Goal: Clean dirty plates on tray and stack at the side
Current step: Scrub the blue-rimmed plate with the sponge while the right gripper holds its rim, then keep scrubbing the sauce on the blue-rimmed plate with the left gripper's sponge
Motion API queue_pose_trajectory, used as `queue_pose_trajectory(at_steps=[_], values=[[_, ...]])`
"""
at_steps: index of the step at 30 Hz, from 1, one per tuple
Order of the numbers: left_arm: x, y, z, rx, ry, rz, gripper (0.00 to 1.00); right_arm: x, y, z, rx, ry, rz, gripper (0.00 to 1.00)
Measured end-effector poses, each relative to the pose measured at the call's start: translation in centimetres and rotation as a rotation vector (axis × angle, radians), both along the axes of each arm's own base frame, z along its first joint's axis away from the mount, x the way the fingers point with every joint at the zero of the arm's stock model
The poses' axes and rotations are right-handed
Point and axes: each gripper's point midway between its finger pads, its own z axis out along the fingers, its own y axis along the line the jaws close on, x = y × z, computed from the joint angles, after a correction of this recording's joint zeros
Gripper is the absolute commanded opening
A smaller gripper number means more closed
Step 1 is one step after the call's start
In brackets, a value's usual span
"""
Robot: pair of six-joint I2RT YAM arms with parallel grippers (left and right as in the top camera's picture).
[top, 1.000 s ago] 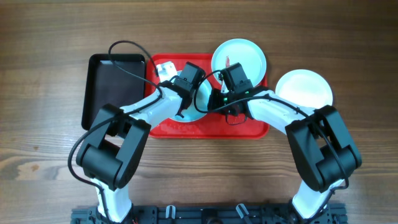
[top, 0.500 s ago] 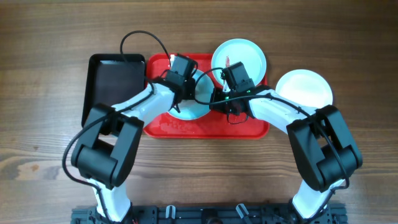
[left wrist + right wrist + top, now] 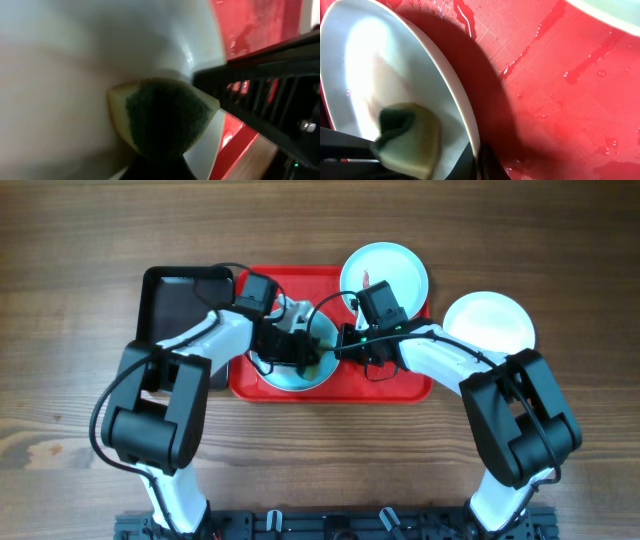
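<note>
A pale blue plate (image 3: pixel 290 372) lies tilted on the red tray (image 3: pixel 400 385). My right gripper (image 3: pixel 341 348) is shut on its right rim, and the pinch shows in the right wrist view (image 3: pixel 477 161). My left gripper (image 3: pixel 290 343) is shut on a green and yellow sponge (image 3: pixel 162 120) and presses it on the plate's inner face (image 3: pixel 75 75). The sponge also shows in the right wrist view (image 3: pixel 410 136). A second pale blue plate (image 3: pixel 385 272) with a red smear sits at the tray's back right. A white plate (image 3: pixel 490 323) lies on the table to the right.
A smaller black tray (image 3: pixel 180 305) lies against the red tray's left side. The red tray's floor (image 3: pixel 560 100) is wet with streaks. Both arms cross over the tray's middle, close together. Bare wooden table (image 3: pixel 560 260) surrounds the trays.
My left gripper has swept the sponge rightward and toward the front across the held plate. The plate now shows more toward the front left. The right arm has hardly moved.
</note>
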Motion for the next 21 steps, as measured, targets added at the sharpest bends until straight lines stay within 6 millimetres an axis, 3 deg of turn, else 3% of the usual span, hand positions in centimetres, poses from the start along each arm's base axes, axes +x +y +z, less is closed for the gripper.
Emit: queue_pose_trajectory(at_steps=[4,7,9,14,17,21], values=[[1.4,-1.2,-0.1,0.028,-0.076,0.022,0.04,0.0,0.0,0.0,0.0,-0.001,0.003,0.04],[3.0,-1.0,-0.3,0.088,-0.102,0.123,0.04,0.0,0.0,0.0,0.0,-0.001,0.003,0.04],[4.6,0.0,-0.3,0.157,-0.124,0.235,0.04,0.0,0.0,0.0,0.0,-0.001,0.003,0.04],[7.9,4.7,-0.1,0.371,-0.204,0.544,0.04,0.0,0.0,0.0,0.0,-0.001,0.003,0.04],[8.3,6.3,-0.1,0.453,-0.233,0.625,0.04,0.0,0.2,0.0,0.002,-0.003,0.006,0.04],[7.4,8.5,-0.2,0.575,-0.215,0.703,0.04,-0.1,0.6,0.0,0.012,-0.004,0.017,0.04]])
